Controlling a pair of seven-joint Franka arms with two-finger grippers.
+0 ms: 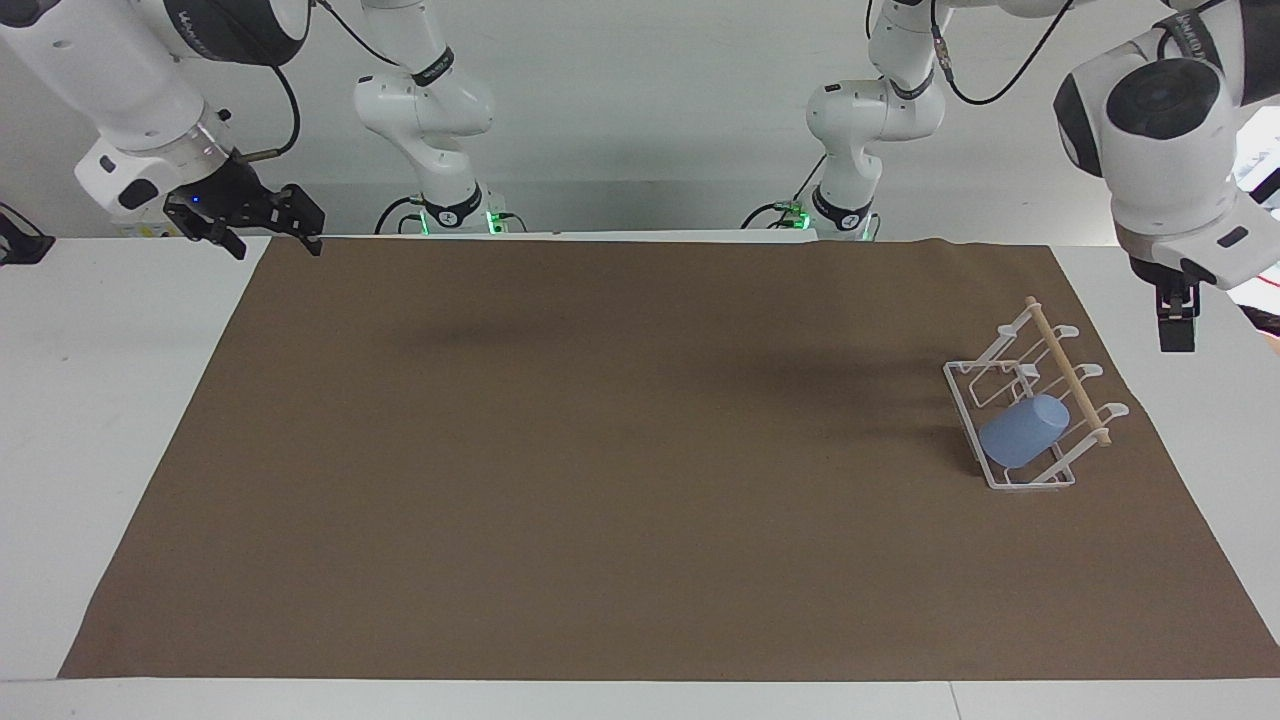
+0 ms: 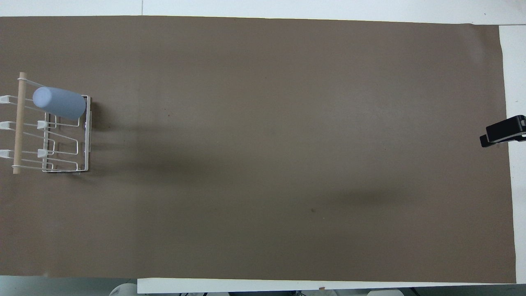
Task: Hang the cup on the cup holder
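Note:
The light blue cup [image 1: 1022,432] sits slanted on a prong of the white wire cup holder [image 1: 1000,375], at the holder's end farthest from the robots. Its closed base points up toward the wooden rod [image 1: 1068,371]. The overhead view shows the cup [image 2: 59,103] on the holder [image 2: 61,153] too. My left gripper [image 1: 1178,322] hangs empty in the air over the white table beside the mat, apart from the holder. My right gripper [image 1: 268,228] is open and empty, and waits raised over the middle of the mat's edge at the right arm's end.
A brown mat [image 1: 600,450] covers most of the white table [image 1: 100,400]. The holder stands at the mat's edge at the left arm's end. Its other prongs [image 2: 57,144] hold nothing.

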